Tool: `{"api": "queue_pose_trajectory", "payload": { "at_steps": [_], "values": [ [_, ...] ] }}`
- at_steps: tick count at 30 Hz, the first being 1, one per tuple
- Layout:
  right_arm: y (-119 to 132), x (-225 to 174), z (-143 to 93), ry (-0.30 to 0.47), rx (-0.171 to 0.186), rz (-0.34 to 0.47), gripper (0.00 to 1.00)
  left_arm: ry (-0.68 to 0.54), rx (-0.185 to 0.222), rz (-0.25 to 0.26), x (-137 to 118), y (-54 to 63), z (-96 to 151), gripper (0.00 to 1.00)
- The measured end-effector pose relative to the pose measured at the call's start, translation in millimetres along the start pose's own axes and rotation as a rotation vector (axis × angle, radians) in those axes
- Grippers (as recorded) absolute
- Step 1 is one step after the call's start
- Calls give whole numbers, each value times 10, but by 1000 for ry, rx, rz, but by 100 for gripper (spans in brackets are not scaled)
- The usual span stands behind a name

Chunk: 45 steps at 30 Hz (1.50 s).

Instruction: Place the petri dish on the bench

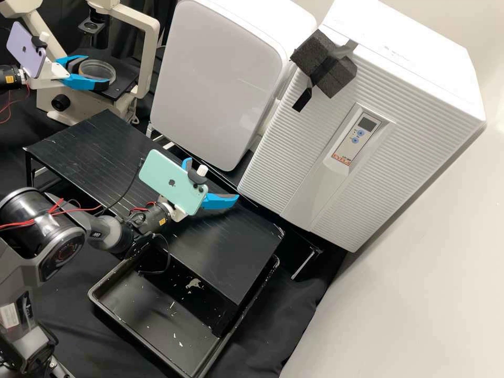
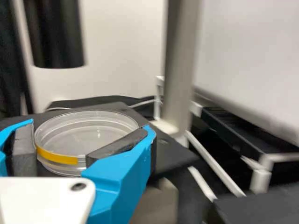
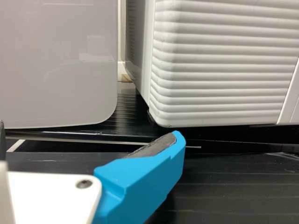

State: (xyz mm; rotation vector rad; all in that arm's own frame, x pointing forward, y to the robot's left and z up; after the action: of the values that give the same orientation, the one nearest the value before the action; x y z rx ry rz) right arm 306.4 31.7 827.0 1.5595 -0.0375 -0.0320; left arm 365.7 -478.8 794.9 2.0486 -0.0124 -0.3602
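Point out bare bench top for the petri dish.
The black bench top has two bare patches: one between the microscope and the right end effector, another between that end effector and the corner over the tray. Crowded: the microscope stage, where the left end effector holds the dish.

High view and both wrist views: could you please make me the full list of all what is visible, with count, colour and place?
petri dish: 1, clear with yellow band, held at the microscope stage
microscope: 1, cream and black, beyond the bench
bench: 1, black, mid-scene
tray: 1, black, partly under the bench
smooth cabinet: 1, white, behind the bench
ribbed cabinet: 1, white, beside it
foam: count unclear, dark grey, on the ribbed cabinet
phones: 2, purple and green, one at each gripper
left gripper: 1, white and blue, around the dish
right gripper: 1, white and blue, open above the bench
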Motion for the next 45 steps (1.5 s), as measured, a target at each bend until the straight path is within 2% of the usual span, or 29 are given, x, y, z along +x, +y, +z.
{"api": "queue_pose_trajectory", "payload": {
  "at_steps": [6, 8, 12, 15, 21, 26, 31, 33, 39, 45],
  "values": [
    [0, 0, 0, 0, 0, 0, 100, -121, 40, -35, -225, -27, 269, 0],
    [0, 0, 0, 0, 0, 0, 100, -180, 48, -29, -299, -4, 400, 0],
    [0, 0, 0, 0, 0, 0, 100, -246, 33, -5, -389, 49, 590, 0],
    [0, 0, 0, 0, 0, 0, 100, -302, 34, -1, -422, 42, 761, 0],
    [0, 0, 0, 0, 0, 0, 100, -443, 48, -45, -447, -95, 1175, 0],
    [0, 0, 0, 0, 0, 0, 100, -565, 106, -92, -355, -240, 1508, 0],
    [0, 0, 0, 0, 0, 0, 100, -634, 164, -140, -207, -339, 1770, 0],
    [0, 0, 0, 0, 0, 0, 100, -654, 191, -163, -149, -392, 1854, 0],
    [0, 0, 0, 0, 0, 0, 100, -688, 237, -225, -18, -543, 2019, 0],
    [0, 0, 0, 0, 0, 0, 100, -708, 187, -260, 134, -664, 2132, 0]
  ]
}}
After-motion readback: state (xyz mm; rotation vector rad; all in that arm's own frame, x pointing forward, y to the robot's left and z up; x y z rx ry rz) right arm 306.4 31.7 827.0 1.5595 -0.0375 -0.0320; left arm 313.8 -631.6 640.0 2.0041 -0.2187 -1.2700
